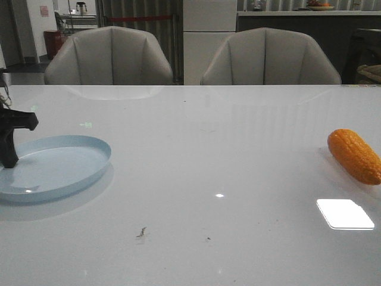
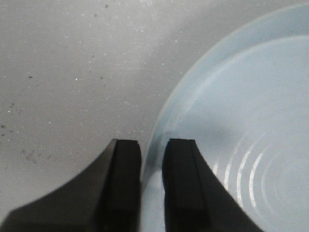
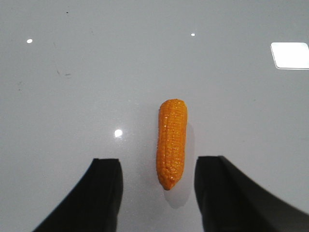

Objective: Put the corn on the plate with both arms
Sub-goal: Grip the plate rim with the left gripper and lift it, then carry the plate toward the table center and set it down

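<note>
Pinched on the plate rim: left hand, fingers nearly together, likely picking it up. Part open above the corn, not touching: right hand, lined up for a grasp. Well apart across the tabletop, corn right, plate left.

We see an orange corn cob lying flat on the white table at the right edge of the front view, just below mid-height, angled with one rounded end toward the upper left. In the right wrist view the corn cob sits near the center, rows of bumpy kernels running its length, its narrower end toward the bottom of the frame. A round, shallow, pale blue plate with a low rim lies at the left edge of the front view, well apart from the cob.
</note>
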Robot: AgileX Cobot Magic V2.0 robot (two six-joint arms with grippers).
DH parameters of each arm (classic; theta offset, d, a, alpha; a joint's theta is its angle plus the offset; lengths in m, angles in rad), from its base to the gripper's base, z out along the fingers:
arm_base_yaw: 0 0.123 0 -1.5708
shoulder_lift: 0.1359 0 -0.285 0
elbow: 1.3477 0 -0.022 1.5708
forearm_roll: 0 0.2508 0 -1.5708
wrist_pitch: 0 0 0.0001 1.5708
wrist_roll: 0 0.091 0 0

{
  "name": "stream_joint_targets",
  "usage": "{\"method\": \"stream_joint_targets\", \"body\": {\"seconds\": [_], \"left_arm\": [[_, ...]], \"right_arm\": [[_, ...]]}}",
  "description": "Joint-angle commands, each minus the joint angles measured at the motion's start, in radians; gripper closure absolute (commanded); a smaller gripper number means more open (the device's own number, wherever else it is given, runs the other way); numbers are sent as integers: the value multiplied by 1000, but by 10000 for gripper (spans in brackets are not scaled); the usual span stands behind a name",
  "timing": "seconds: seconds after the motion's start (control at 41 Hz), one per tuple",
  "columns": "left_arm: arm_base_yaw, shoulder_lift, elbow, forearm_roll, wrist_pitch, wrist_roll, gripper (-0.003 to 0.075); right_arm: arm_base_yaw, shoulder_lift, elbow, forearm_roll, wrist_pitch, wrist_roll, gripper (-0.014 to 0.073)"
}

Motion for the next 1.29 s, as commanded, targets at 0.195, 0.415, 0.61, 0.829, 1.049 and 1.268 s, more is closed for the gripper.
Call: {"method": "stream_joint_targets", "body": {"seconds": [0.195, 0.415, 0.61, 0.829, 1.049, 1.268], "left_arm": [[-5, -49, -40, -13, 0, -1, 627], [-5, -93, -157, -80, 0, -1, 627], [-17, -112, -300, -284, 32, 1, 627], [-134, -112, -398, -406, 59, 1, 627], [-276, -96, -395, -439, 64, -11, 626], [-353, -23, -393, -439, 124, -37, 624]], "right_arm": [[-6, -5, -35, 2, -74, -3, 138], [-6, -5, -35, 2, -74, -3, 138], [-6, -5, -35, 2, -74, -3, 138], [-6, -5, -35, 2, -74, -3, 138], [-6, -5, -35, 2, -55, -3, 138], [-6, -5, -35, 2, -29, -3, 138]]}}
